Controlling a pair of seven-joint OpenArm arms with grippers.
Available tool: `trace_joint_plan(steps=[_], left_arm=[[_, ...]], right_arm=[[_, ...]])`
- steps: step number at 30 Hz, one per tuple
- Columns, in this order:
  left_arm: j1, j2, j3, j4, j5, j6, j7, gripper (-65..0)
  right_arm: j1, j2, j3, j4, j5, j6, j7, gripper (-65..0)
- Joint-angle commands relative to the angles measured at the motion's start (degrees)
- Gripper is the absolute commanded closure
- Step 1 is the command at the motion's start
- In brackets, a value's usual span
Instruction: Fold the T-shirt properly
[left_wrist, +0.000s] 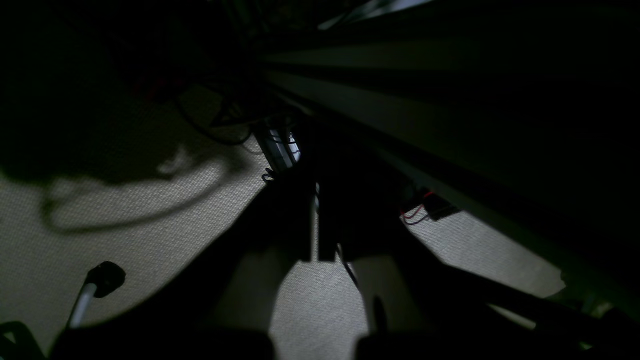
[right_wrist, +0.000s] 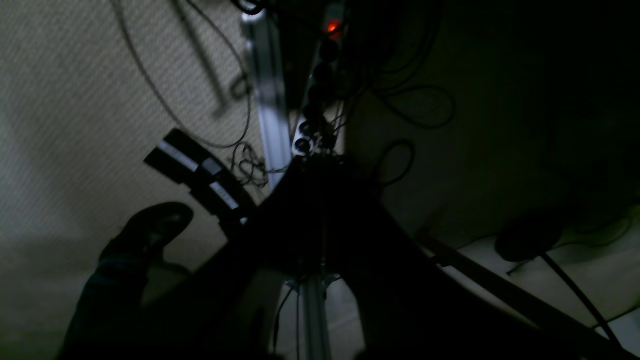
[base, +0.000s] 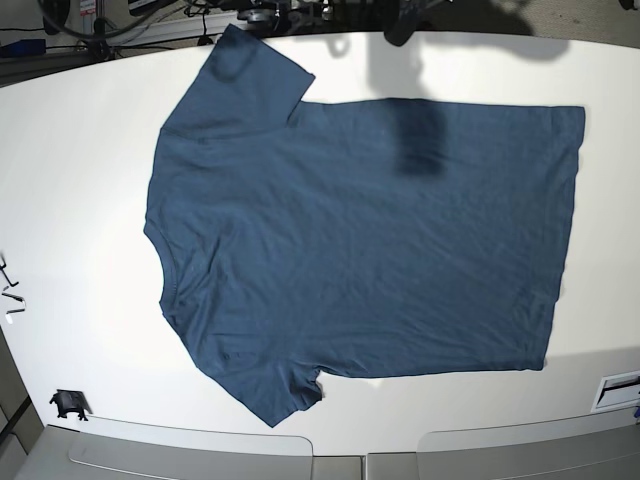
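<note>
Left wrist view: dim carpeted floor (left_wrist: 150, 235) below the left gripper (left_wrist: 315, 250), jaws together, empty. Right wrist view: carpet and cables (right_wrist: 150, 90); right gripper (right_wrist: 320, 260) likewise closed, empty. Base view: the T-shirt (base: 370, 240) lay flat across the white table (base: 80, 200), collar left. Both arms hung well away from it; reaching blindly could bunch the cloth.

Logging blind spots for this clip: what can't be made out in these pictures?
- Both pincers: outside the base view; in the wrist views only dark silhouettes, left pincer, right pincer.
- T-shirt: absent from both wrist views, which face the floor.
- T-shirt neck label: not discernible in the base view.
- Small black object near the table corner: too small to identify.
</note>
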Motion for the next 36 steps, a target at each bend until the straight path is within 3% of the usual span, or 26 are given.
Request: trace_joint_plan(steps=[1, 7, 12, 15, 17, 19, 22, 28, 36], left_arm=[[0.63, 0.42, 0.15, 0.13, 0.17, -0.98, -0.48, 0.0], [1.31, 0.42, 0.15, 0.13, -3.72, -0.85, 0.04, 0.0], [2.43, 0.61, 0.15, 0.13, -6.71, 2.93, -0.52, 0.0], [2.56, 0.26, 0.15, 0.13, -8.02, 3.04, -0.48, 0.0], [2.54, -0.20, 0.13, 0.13, -12.59, 5.44, -0.46, 0.0], [2.54, -0.52, 0.11, 0.13, -17.94, 8.63, -0.35, 0.0], [2.54, -0.90, 0.11, 0.13, -23.85, 12.13, 1.86, 0.0], [2.51, -1.84, 0.11, 0.13, -29.64, 15.08, 4.17, 0.0], [2.38, -1.81, 0.11, 0.13, -31.39, 15.37, 6.64, 0.0]], right_arm=[[0.15, -0.15, 0.13, 0.55, 0.15, -0.04, 0.17, 0.0], [-0.90, -1.68, 0.15, 5.07, 0.15, -0.59, 0.20, 0.0], [-2.73, -2.67, 0.15, 10.60, 0.17, -1.22, -2.27, 0.0], [-3.93, -2.67, 0.15, 11.78, 0.15, -5.16, -4.57, 0.0], [-4.50, -2.67, 0.13, 12.00, 0.13, -10.21, -4.81, 0.0], [-4.66, -2.47, 0.13, 11.98, 0.13, -12.24, -5.01, 0.0], [-4.63, -2.03, 0.13, 11.98, 0.13, -12.24, -7.41, 0.0], [-4.63, -1.29, 0.15, 11.98, 0.13, -12.26, -19.74, 0.0], [-5.16, 0.00, 0.15, 11.96, 0.17, -11.21, -19.74, 0.0]])
